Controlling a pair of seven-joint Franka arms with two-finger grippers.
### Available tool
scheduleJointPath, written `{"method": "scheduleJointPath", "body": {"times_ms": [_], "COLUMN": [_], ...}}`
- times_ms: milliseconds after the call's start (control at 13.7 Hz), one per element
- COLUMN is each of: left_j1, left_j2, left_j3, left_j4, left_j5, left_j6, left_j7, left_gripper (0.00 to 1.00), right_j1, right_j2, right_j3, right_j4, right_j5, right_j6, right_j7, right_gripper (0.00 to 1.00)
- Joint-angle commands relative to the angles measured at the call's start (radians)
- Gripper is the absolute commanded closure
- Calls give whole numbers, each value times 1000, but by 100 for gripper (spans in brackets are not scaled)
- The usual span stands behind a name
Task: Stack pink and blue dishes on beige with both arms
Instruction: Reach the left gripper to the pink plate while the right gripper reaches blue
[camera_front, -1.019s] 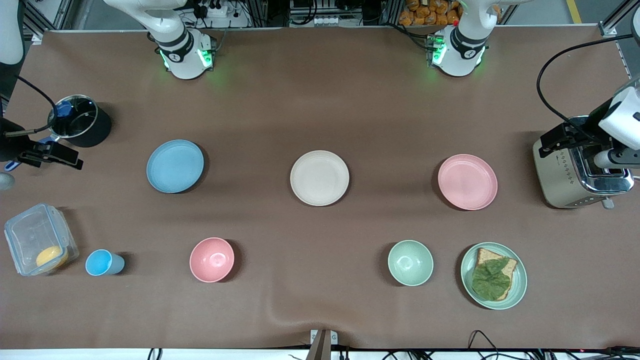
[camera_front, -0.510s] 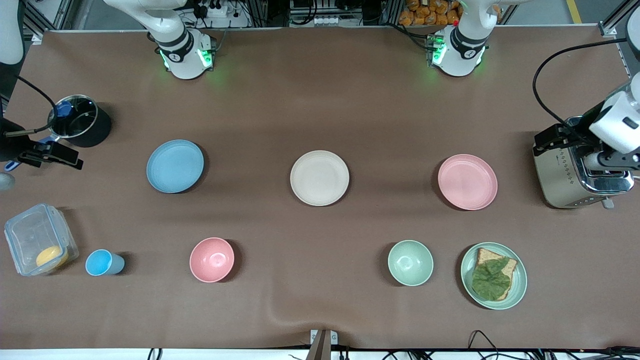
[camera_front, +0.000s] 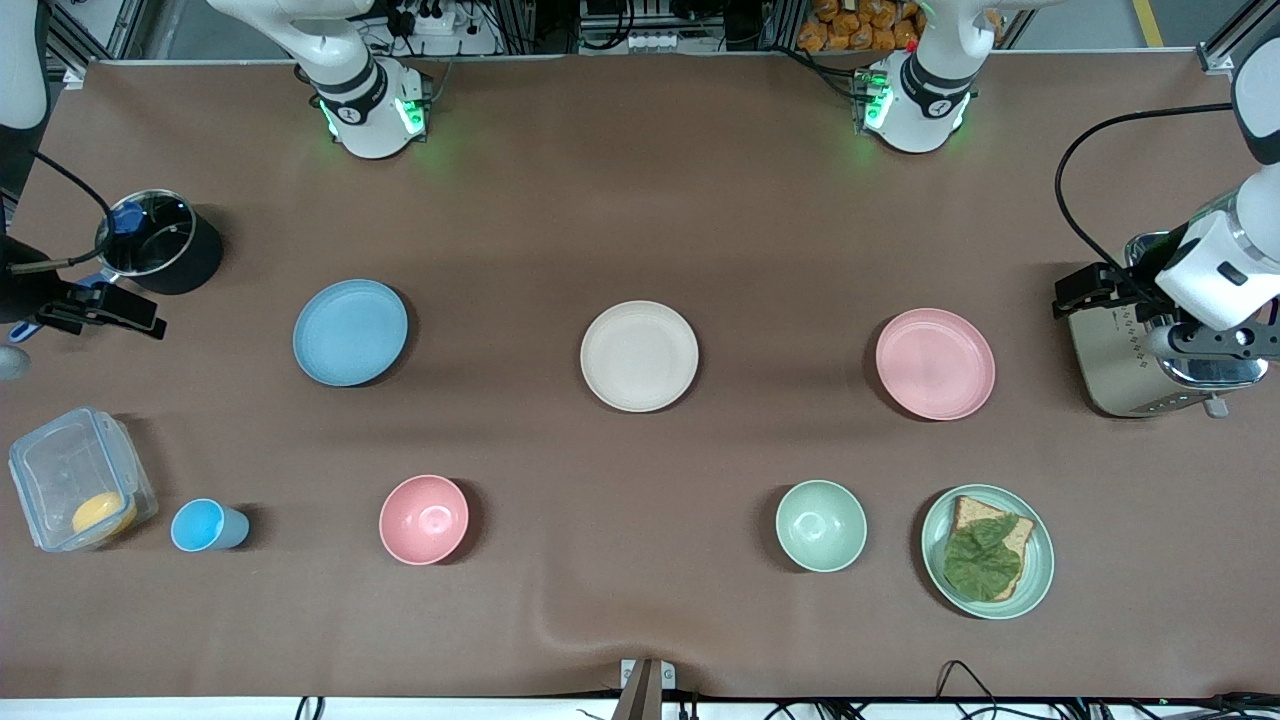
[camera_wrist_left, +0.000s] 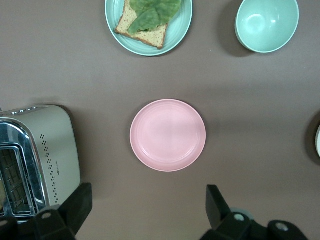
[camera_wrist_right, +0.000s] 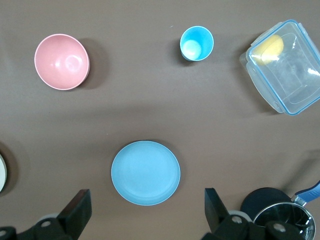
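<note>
Your left claw (camera_wrist_left: 145, 210) hangs high over the toaster (camera_front: 1140, 350) at the left arm's end of the counter (camera_front: 640, 180), wrist pointing straight down, fingers (camera_wrist_left: 216, 202) spread wide and holding nothing. Your right claw (camera_wrist_right: 145, 212) hangs up beside the black pot (camera_front: 160, 255) at the right arm's end, also facing down and wide open. The three plates lie in one row, well apart: the blue plate (camera_front: 350, 332) toward the right arm's end, the beige plate (camera_front: 639, 356) in the middle, the pink plate (camera_front: 935, 363) toward the left arm's end.
</note>
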Motion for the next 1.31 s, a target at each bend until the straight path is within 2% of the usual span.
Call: {"method": "scheduleJointPath", "body": {"times_ms": [0,218,437,583,801,947,1019,1238], "left_j1": [-20,-37,-21,-21,-18,5,11,92], "left_j2": [58,116,177,228,233,239,248,292], "left_j3": [3,4,3,3,3,3,3,1], "left_j4": [29,63,57,31,-157,-284,-329,-334], "left_j5": [-12,-5,-5,-6,-6,-5,-5,-15], "left_j6": [-20,-19,28,55,226,377,441,457], "left_j7": [17,6,18,18,20,22,46,185], "left_gripper": [0,0,0,0,0,0,0,0], "right_j1": [-3,-3,-13,-61,-136,-168,-174,-191], "right_j2": [-15,-15,-14,-6,28,58,60,72], "right_j3": [1,1,-2,-2,-2,-4,-4,-4], "right_j4": [-5,-5,-8,-13,-49,-136,-187,-342], "right_j5": [-2,-2,-1,2,12,85,94,124], "right_j6": [-8,-7,-8,-8,-1,72,126,273], "right_j7": [-10,-10,-9,-21,-162,-199,-216,-288], "right_gripper": [0,0,0,0,0,0,0,0]}}
